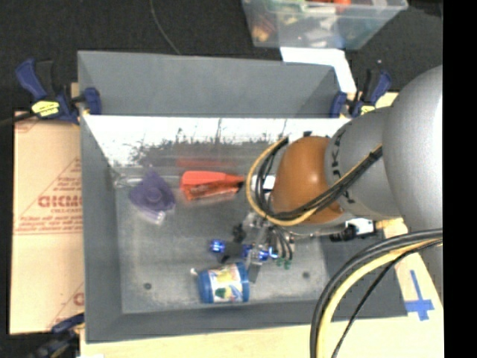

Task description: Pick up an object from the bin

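Can (222, 284): small cylinder, blue ends, white printed label, lying on its side on the floor of the bin (100, 237), lower centre of the frame, near the front wall.

Camera view:
- End effector (258, 255) is low in the bin, just above and to the right of the can in the frame. Close beside it, but I cannot tell if they touch.
- End effector state: cannot tell whether apart or together; the wrist hardware hides the tips from this angle. Nothing is seen held in it.
- Small blue piece (217, 246) just left of the end effector, above the can. Cannot tell whether it is a loose thing or part of the robot.
- Orange-red thing (211, 185), elongated, lies flat at upper centre of the bin floor, well apart from the can.
- Purple thing (153, 195), rounded with a knob on top, sits left of the orange-red thing, just beside it.
- Arm (406, 155), grey, comes in from the right of the frame; orange cover (302, 176) sits at the wrist, with cables (262, 171) looped round it.
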Motion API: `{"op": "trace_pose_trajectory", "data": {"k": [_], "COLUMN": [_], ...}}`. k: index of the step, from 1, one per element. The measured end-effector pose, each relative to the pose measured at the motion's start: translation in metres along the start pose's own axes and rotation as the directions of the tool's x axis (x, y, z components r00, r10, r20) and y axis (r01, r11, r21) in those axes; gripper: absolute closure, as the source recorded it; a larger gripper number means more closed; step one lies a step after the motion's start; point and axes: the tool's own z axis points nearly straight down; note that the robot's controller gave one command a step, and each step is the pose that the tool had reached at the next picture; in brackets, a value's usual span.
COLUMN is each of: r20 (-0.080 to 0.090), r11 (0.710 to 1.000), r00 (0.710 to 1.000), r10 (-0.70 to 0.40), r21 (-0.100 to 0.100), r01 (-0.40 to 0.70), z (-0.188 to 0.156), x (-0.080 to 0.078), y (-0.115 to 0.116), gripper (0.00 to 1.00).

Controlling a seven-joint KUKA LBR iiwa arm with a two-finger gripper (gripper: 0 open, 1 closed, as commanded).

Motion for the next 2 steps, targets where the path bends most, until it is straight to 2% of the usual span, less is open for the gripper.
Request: {"op": "trace_pose_trajectory", "data": {"k": [1,2], "r20": [-0.004,-0.005], "r11": [1.0,1.0], "r00": [1.0,1.0], "r10": [0.01,0.01], "r21": [0.002,0.002], "r01": [-0.01,-0.01], "z": [-0.0012,-0.0012], "x": [-0.0032,-0.0032], "y": [-0.0101,-0.0101], "gripper": [1.0,1.0]}}
